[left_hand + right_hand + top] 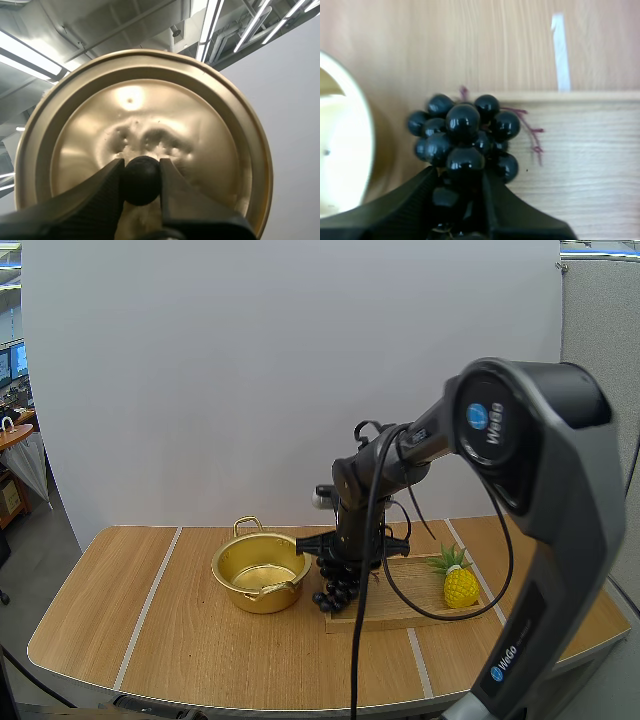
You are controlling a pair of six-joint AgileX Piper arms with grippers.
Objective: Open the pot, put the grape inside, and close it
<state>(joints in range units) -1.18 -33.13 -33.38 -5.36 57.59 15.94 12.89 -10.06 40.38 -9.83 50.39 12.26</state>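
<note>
Between right gripper (459,176) fingertips, pinched grapes (462,130) by the near berries, over tray (580,145) edge, just beside open pot (340,150); could have dropped the bunch through so shallow a pinch. Reached forward, wrist bent down. Apart, clamped left gripper (141,172) on lid (150,100) by its knob

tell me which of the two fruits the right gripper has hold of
The bunch of dark grapes, pinched in the right gripper beside the gold metal pot; the yellow pineapple stands free on the wooden tray.

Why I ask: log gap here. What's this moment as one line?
pot open | left gripper shut on lid | right gripper shut on grapes over tray edge
</note>
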